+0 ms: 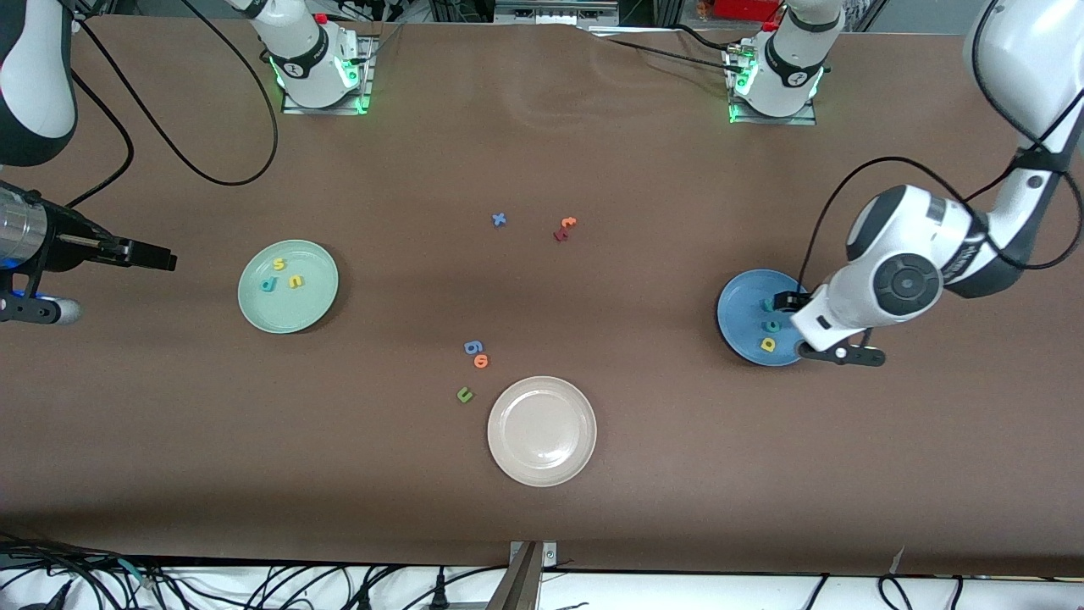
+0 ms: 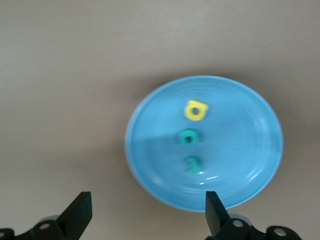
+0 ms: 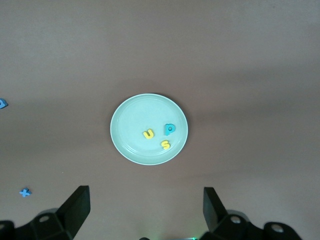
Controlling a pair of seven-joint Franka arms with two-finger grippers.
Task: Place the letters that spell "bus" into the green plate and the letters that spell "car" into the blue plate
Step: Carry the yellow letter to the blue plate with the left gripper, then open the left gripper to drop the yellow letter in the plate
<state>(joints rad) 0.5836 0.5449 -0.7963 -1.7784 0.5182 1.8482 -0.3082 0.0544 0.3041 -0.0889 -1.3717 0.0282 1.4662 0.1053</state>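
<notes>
With the teal "r" (image 2: 192,164), teal "c" (image 2: 188,136) and yellow "a" (image 2: 195,110) lying in the blue plate (image 2: 250,165) below the left gripper (image 2: 148,212), its fingers spread and empty, it should draw back from the plate; "bus" sits in the green plate (image 3: 125,135) beside the waiting, spread-fingered right gripper (image 3: 146,209).

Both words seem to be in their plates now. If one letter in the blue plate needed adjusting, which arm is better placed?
Left. The left gripper hangs open over the blue plate; the right gripper waits open beside the green plate.
</notes>
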